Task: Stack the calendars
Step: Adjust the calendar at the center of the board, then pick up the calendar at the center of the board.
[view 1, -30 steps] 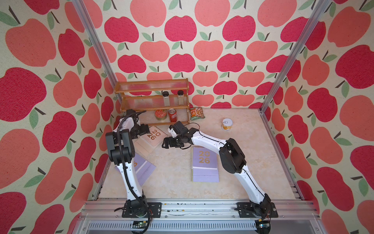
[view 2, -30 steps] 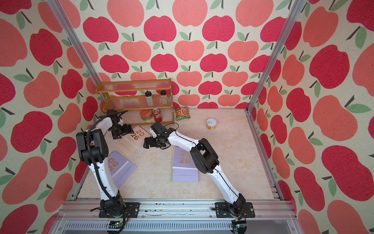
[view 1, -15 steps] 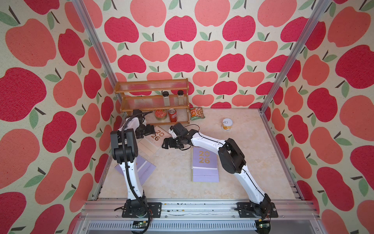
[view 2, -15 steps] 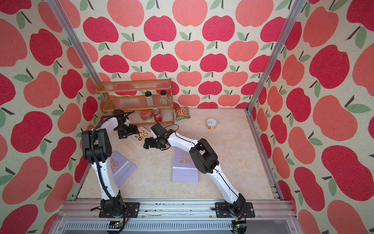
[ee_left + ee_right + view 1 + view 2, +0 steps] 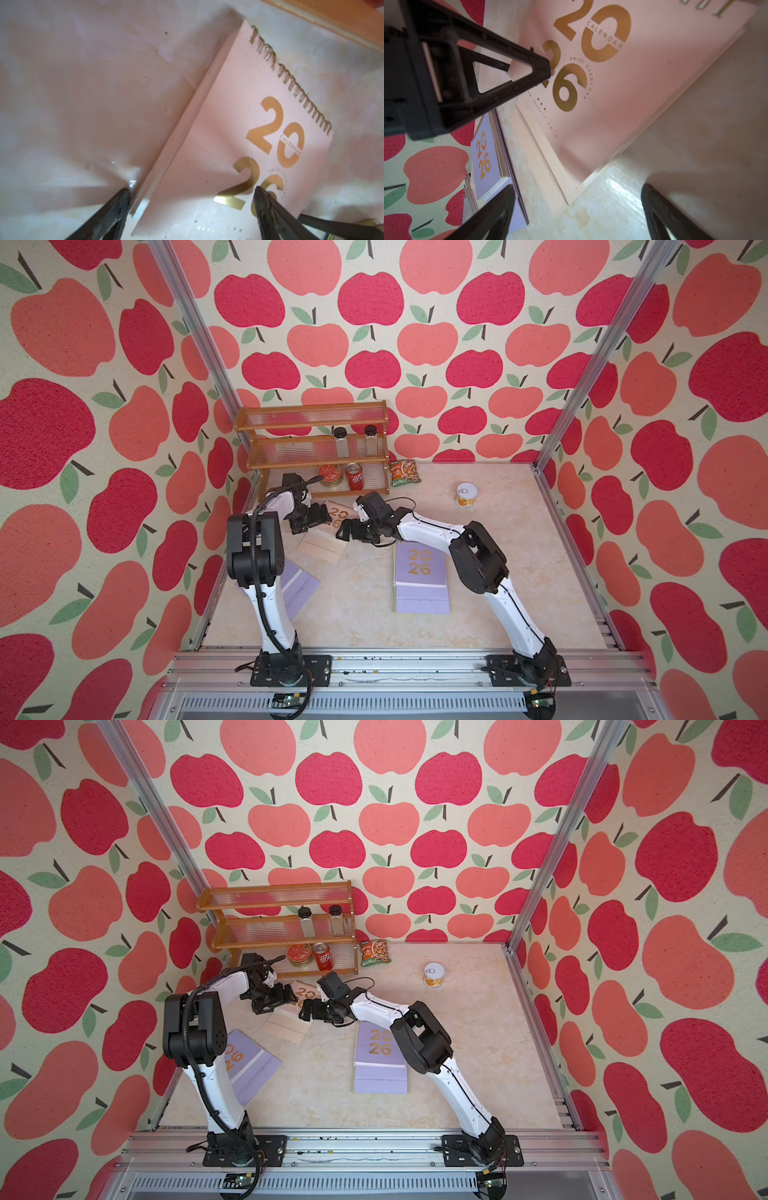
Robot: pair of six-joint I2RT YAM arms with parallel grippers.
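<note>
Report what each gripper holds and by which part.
Nothing is held. The left gripper stands open astride a side edge of the pink calendar; the right gripper is open beside it.

Left gripper and right gripper face each other across a pink calendar, left of centre; a lilac calendar lies flat at lower centre.

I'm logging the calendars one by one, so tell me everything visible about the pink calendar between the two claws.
The pink calendar is a pastel card-covered pad with gold "2026" lettering and gold spiral binding on one edge. It lies flat on the marbled tabletop before the wooden shelf, over a paler sheet jutting out beneath. The open left claw straddles one side edge, one fingertip over its cover.
</note>
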